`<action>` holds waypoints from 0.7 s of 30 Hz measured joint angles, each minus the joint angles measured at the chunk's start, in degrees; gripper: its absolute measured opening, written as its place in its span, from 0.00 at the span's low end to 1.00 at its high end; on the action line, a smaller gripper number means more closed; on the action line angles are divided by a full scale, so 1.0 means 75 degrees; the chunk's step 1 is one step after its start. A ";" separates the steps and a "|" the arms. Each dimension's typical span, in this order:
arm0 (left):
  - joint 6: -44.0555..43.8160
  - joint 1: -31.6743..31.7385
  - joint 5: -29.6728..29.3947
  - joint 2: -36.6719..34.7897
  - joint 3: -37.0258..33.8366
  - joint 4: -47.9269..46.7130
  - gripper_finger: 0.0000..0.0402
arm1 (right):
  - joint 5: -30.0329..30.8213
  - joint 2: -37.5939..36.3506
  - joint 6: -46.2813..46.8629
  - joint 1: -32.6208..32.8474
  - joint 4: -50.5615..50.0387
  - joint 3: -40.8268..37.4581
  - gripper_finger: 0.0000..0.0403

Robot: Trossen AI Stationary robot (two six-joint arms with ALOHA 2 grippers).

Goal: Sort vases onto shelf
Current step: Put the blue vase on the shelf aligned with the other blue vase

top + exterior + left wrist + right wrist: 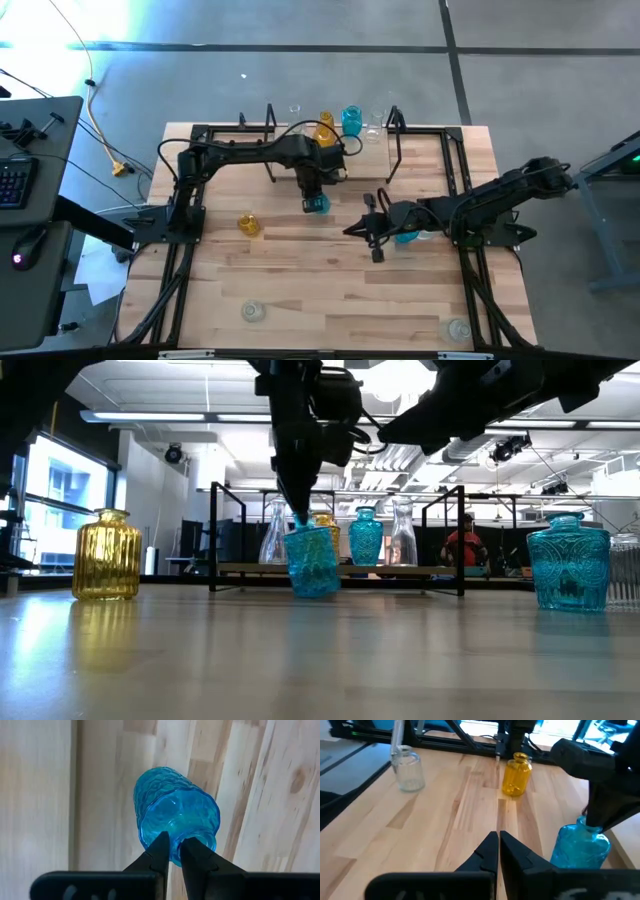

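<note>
My left gripper [313,196] points down over the table's middle, shut on a teal-blue vase [312,563], which leans a little. The vase's base is at the tabletop or just above it; which, I cannot tell. My right gripper [498,845] is shut on nothing and points toward the left, just right of that vase. The shelf [330,150] stands at the far edge with clear, yellow and blue vases [351,120] on its board. A yellow vase [248,225] and a second blue vase [568,565] stand upright on the table. My left gripper pinches the rim of the blue vase's neck [175,856] between its two fingers, from above, pointing down. One finger [196,851] appears to be in the mouth and the other [159,851] outside the neck. The vase hangs tilted below the fingers.
The second blue vase [405,236] stands under my right arm. Two clear vases [253,312] [458,328] stand near the front edge. A person in red [465,545] sits in the room beyond the table. One of the clear vases stands between the yellow vase and the front edge.
</note>
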 joint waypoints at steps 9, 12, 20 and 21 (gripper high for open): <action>0.0460 -0.0009 -0.0034 -0.0055 0.0006 0.0224 0.25 | 0.0051 0.0001 0.0567 0.0023 -0.0195 0.0000 0.00; 0.0630 -0.0013 -0.0081 -0.0058 0.0006 0.0226 0.30 | 0.0071 0.0003 0.0716 0.0023 -0.0205 0.0000 0.00; 0.0731 -0.0135 -0.0167 -0.0769 0.0000 0.1282 0.29 | 0.0819 0.0003 0.0910 -0.0054 -0.0189 0.0000 0.00; 0.0730 -0.0163 -0.0139 -0.0893 -0.0067 0.1520 0.28 | 0.0831 0.0003 0.0947 -0.0099 -0.0154 0.0000 0.00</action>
